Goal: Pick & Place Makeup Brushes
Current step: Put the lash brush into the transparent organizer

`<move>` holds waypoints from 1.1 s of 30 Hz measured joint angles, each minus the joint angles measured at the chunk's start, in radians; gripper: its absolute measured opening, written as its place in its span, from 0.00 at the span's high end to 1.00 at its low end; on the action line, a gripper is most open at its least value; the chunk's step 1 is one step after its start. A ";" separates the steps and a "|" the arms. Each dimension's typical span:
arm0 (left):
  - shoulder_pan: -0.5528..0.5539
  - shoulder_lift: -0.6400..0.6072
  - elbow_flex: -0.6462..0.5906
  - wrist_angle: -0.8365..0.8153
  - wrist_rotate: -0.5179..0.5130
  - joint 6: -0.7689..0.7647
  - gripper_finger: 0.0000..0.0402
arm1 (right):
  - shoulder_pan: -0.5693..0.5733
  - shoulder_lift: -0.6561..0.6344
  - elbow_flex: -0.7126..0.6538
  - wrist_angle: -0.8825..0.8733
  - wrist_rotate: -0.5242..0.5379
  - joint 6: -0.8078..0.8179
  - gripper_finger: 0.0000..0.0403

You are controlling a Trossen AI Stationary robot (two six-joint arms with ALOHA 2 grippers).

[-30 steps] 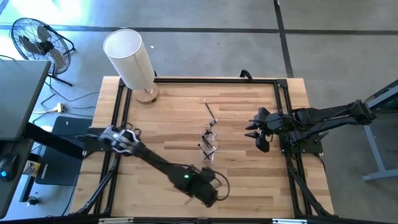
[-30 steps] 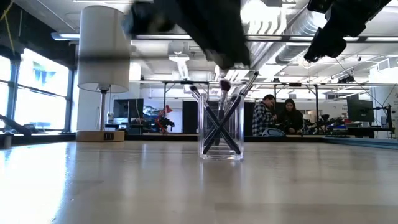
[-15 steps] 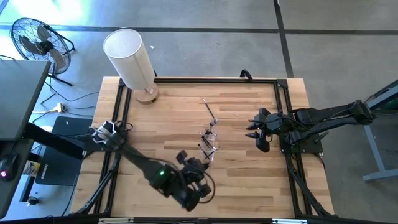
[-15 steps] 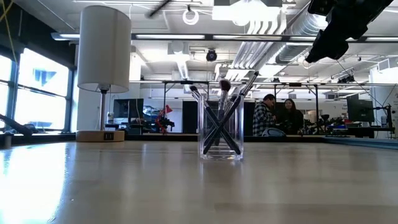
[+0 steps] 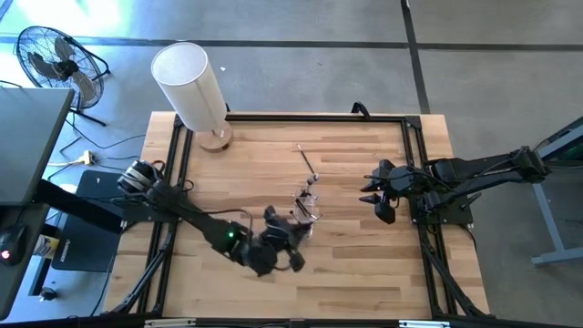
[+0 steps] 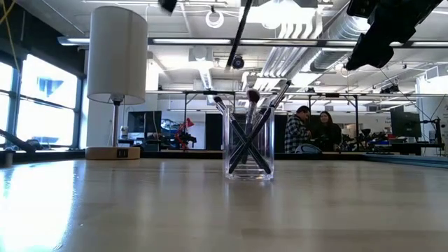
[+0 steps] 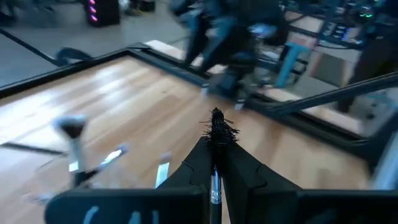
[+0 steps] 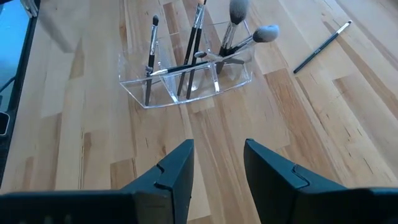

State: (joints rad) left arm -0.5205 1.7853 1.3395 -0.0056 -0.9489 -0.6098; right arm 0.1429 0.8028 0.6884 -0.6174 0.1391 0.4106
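The left gripper (image 5: 293, 239) was over the middle of the table, toward the near edge, and its fingers were clamped together on a makeup brush (image 7: 216, 140); in the left wrist view the handle ran back between the fingers and the dark bristle tip stood out ahead of them. The clear holder (image 8: 186, 78) stood just beside that gripper, on the side toward the far edge and the table's centre. In the low view a thin dark handle (image 6: 240, 31) hung steeply above the holder, slightly tilted; this was probably the held brush, though its grip point was out of frame. The holder was a clear divided container with several brushes (image 8: 194, 46) already standing in it, leaning and crossing one another, bristles up. One further brush (image 5: 310, 164) lay flat on the table between the holder and the far edge, its long axis running obliquely from the far edge toward the holder. The right gripper (image 8: 217, 168) waited near the right edge, fingers apart and holding nothing, aimed toward the holder. The left arm was the nearer to the holder. In my judgement the coming move depended on bringing the held brush upright over an open compartment before lowering it, clear of the tilted brushes already inside.
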 joint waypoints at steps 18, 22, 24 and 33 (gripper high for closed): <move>0.173 -0.049 -0.535 1.099 0.327 0.395 0.97 | 0.000 0.000 0.000 0.002 0.015 0.009 0.67; 0.203 -0.048 -0.535 1.039 0.440 0.384 0.97 | 0.000 0.000 0.000 0.001 0.045 0.022 0.67; 0.210 -0.048 -0.535 0.983 0.472 0.370 0.97 | 0.000 0.000 0.000 0.001 0.076 0.043 0.67; 0.206 -0.047 -0.535 0.901 0.480 0.426 0.68 | 0.000 0.000 0.000 0.006 0.202 0.162 0.67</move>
State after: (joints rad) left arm -0.3141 1.7378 0.8043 0.8954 -0.4685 -0.1836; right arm 0.1425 0.8028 0.6884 -0.6112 0.3413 0.5727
